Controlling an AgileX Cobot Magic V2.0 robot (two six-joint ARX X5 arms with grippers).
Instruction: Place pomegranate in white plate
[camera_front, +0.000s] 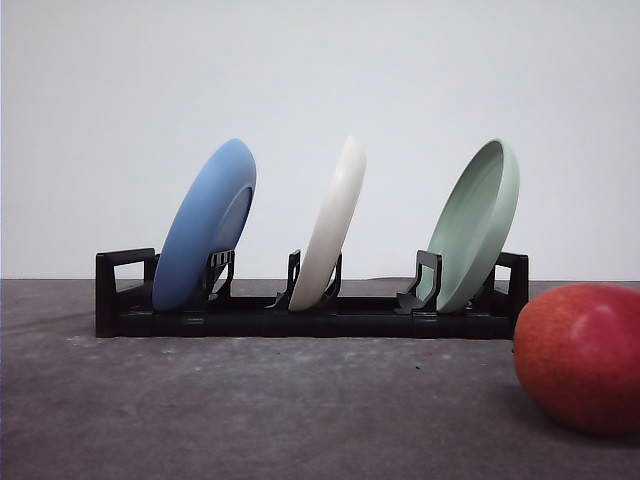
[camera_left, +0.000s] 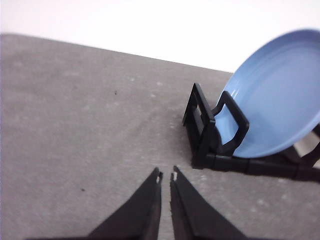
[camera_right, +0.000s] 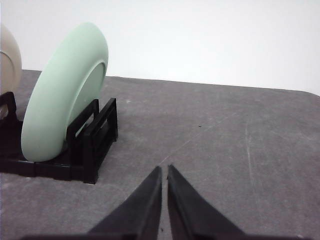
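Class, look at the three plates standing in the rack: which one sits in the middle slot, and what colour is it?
The white plate, cream-coloured, stands in the middle slot of the black rack, between the blue plate and the pale green plate.

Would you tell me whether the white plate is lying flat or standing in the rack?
Standing: the white plate rests on edge in the black rack's middle slot, leaning right.
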